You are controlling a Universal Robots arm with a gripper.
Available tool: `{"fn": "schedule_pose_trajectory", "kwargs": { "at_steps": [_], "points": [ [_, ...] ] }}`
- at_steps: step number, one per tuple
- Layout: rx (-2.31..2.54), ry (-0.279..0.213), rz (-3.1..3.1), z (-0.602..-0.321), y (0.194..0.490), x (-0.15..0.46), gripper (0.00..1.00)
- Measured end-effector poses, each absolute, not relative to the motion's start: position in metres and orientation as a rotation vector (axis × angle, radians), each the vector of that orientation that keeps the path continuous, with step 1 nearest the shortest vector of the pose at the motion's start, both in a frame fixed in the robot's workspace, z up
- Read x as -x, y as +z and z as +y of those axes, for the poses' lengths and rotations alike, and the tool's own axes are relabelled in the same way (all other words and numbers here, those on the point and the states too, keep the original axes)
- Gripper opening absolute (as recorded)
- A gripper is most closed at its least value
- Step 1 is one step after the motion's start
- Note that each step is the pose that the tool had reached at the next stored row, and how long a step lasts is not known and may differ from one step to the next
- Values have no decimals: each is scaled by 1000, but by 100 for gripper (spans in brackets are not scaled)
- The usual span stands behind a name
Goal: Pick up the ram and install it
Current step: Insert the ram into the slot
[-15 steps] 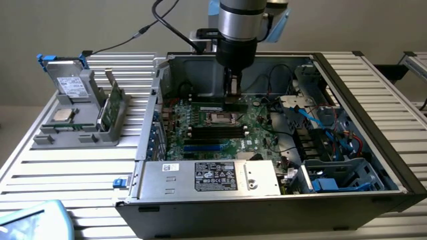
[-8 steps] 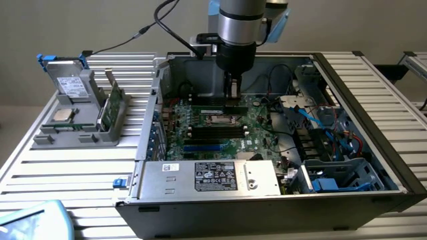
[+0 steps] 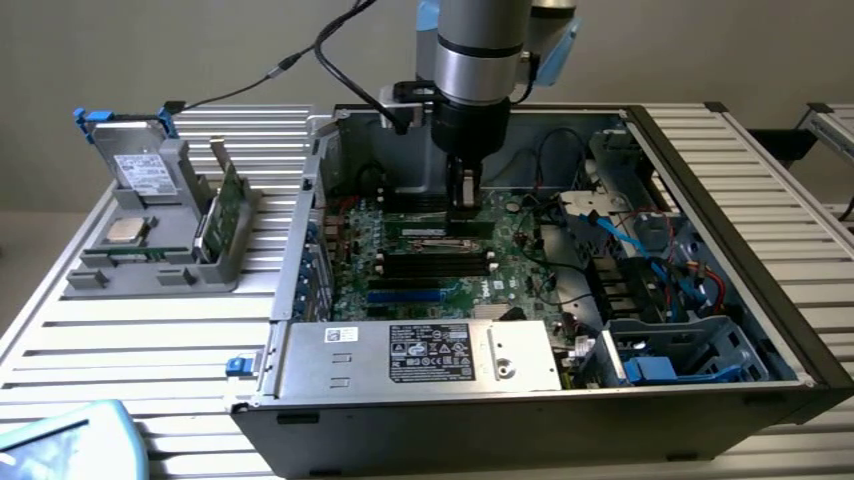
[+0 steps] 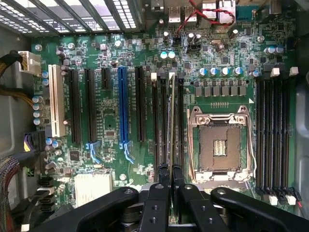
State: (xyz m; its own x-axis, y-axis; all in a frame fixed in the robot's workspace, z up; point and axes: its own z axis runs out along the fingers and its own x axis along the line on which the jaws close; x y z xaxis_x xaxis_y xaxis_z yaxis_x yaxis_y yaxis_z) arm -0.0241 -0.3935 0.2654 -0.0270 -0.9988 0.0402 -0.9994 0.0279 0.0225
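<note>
The motherboard (image 4: 111, 121) is dark green, striped by long black slots (image 4: 90, 104), one bright blue slot (image 4: 120, 106) and one white slot (image 4: 55, 101). The ram (image 4: 172, 116) shows a pale green edge, and the gripper (image 4: 171, 170) is matte black. The arm (image 3: 474, 45) is silver banded with black, and the table (image 3: 134, 340) is ribbed in pale grey stripes.

Arm (image 3: 477, 50): cylindrical wrist segment, brushed silver, banded by dark rings. Light blue joint caps (image 3: 558, 30) seen above. Black housing fitted below silver section. Black cable (image 3: 320, 48) looped down from above, run to pale bracket (image 3: 404, 100) on exterior view's left of wrist. Gripper (image 4: 170, 170): matte black throughout. Fingers (image 4: 161, 186) narrow, flat-sided, dotted with small round screw holes. Rounded black linkage bars (image 4: 241, 205) with pivot pins noted on both sides.
</note>
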Motion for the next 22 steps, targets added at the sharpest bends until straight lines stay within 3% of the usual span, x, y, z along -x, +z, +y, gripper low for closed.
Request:
{"fn": "schedule_pose_trajectory", "kwargs": {
  "at_steps": [17,22],
  "points": [
    [-2244,22,-2134,-394,244,25,13],
    [-2227,54,-2120,-394,243,25,13]
  ]
}}
